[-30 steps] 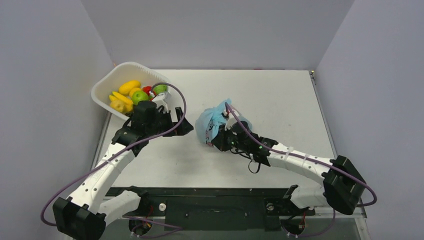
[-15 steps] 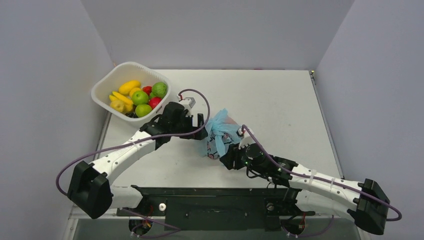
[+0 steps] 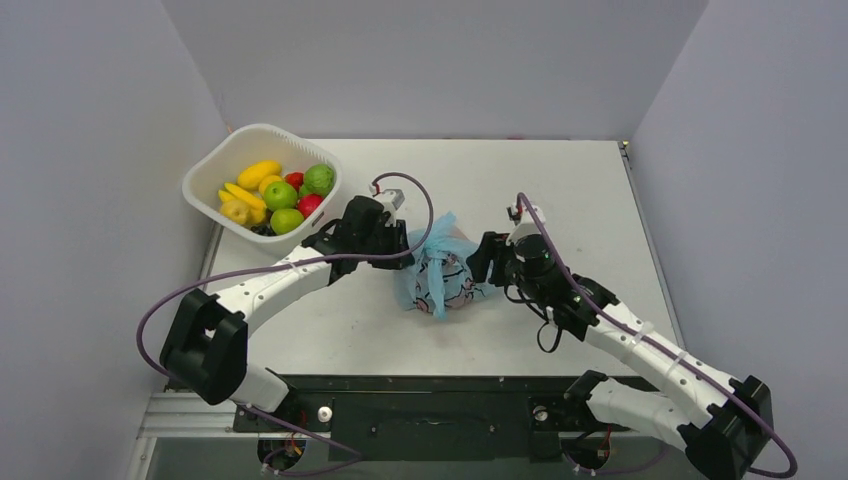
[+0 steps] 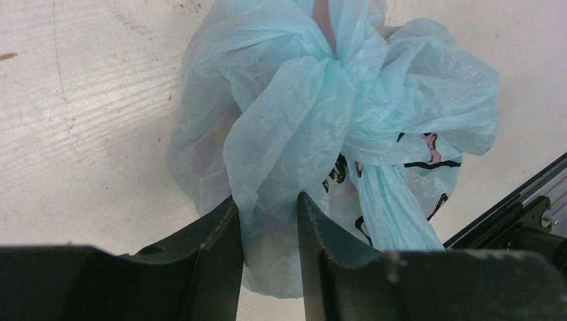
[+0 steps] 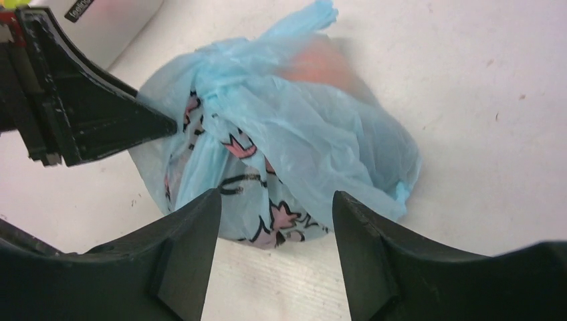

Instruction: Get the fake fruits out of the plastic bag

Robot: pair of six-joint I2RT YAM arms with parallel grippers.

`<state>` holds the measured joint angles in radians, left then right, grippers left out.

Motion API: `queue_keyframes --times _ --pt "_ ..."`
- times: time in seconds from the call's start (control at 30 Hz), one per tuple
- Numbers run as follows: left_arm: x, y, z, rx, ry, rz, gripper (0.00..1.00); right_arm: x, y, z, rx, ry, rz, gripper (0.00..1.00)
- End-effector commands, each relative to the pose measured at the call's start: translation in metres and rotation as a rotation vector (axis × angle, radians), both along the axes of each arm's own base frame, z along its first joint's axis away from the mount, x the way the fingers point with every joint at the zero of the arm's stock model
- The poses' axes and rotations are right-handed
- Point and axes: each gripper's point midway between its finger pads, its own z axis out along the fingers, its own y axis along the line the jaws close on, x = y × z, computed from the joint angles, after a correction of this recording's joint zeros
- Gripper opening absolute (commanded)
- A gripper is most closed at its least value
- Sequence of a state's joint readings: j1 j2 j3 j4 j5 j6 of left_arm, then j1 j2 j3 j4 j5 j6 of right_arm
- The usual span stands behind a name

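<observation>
1. Top external view shows a swap of hands at the bag point(image 3: 437, 282). A second ago the right end effector point(image 3: 487, 262) is pressed against the bag and the left end effector point(image 3: 402, 248) is off by the basket point(image 3: 205, 170). Now the left one is at the bag's left side, and the right one has let go and sits just off its right side.
2. Left wrist view shows the left end effector closed on a gathered fold of the thin blue film. Its fingers point(image 4: 215, 241) squeeze the fold from both sides, just below the bunched top.
3. Right wrist view shows the right end effector spread wide and holding nothing. The bag lies just ahead of its fingers, and no contact can be made out.
4. The bag rests on the tabletop point(image 3: 570, 190) near its middle, between the two end effectors and apart from the basket. It has slid only a little, and its neck is bunched shut.
5. The fruits in plain view are in the basket. Only a faint orange-pink shape point(image 5: 314, 63) shows through the film, and none lies loose on the tabletop.
6. My reading is that the task is barely begun. With the left side now anchoring the bag, the right is free to take a second fold and pull the neck apart. The film looks slippery and easy to tear, so a hard tug could drag the whole bag instead of opening it.
</observation>
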<state>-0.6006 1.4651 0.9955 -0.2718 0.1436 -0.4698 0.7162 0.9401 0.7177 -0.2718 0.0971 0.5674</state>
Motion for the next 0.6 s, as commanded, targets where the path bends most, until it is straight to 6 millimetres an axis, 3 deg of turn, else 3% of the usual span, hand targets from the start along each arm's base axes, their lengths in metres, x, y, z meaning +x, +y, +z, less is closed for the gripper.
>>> queue_keyframes --times 0.0,0.03,0.13,0.37,0.57 --pt "0.008 -0.017 0.034 -0.105 -0.088 -0.025 0.20 0.023 0.006 0.034 -0.057 -0.061 0.032 0.59" --pt "0.003 -0.015 0.028 -0.107 -0.076 -0.025 0.11 0.028 0.008 0.029 -0.085 -0.050 0.042 0.59" --pt "-0.007 -0.014 0.036 -0.161 -0.077 -0.023 0.00 0.039 0.018 0.031 -0.142 -0.083 0.099 0.56" --pt "-0.022 -0.012 0.027 -0.200 -0.029 -0.011 0.00 0.040 0.063 0.040 -0.158 -0.244 0.292 0.57" --pt "-0.026 -0.016 0.035 -0.249 -0.036 -0.022 0.00 0.047 0.085 0.018 -0.197 -0.230 0.372 0.53"
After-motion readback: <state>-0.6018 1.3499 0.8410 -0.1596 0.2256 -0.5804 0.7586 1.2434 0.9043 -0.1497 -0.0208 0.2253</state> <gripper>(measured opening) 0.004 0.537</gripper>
